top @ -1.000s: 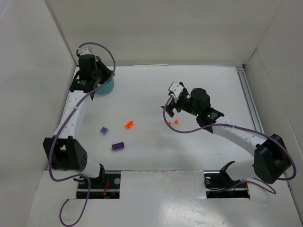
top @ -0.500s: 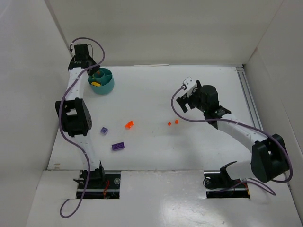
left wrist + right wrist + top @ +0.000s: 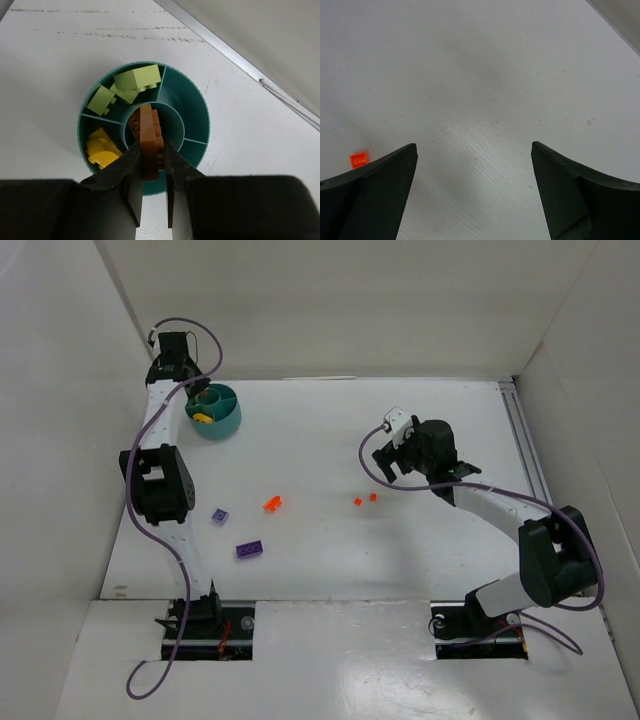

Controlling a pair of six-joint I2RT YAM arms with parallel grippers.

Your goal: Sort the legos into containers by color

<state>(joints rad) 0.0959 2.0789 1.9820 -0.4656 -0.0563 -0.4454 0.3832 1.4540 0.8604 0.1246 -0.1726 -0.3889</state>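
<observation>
The round teal tub (image 3: 222, 420) (image 3: 192, 112) stands at the table's far left. My left gripper (image 3: 197, 398) (image 3: 152, 150) hangs over it, shut on an orange-brown lego (image 3: 149, 137) held on edge above the centre ring, where another brown lego (image 3: 134, 121) lies. Pale green legos (image 3: 136, 80) and a yellow lego (image 3: 102, 151) fill two outer compartments. On the table lie a red-orange lego (image 3: 271, 503), two tiny red-orange legos (image 3: 358, 501) (image 3: 359, 159), a lavender lego (image 3: 220, 515) and a purple lego (image 3: 250, 549). My right gripper (image 3: 385, 462) (image 3: 473, 146) is open over bare table.
White walls (image 3: 90, 440) close in the table on the left, back and right. A metal rail (image 3: 525, 450) runs along the right edge. The left arm's elbow (image 3: 150, 485) stands over the table's left side.
The left gripper has come down over the tub, which now shows more fully beside it. The right gripper has drawn back to the right, away from the tiny red-orange legos.
</observation>
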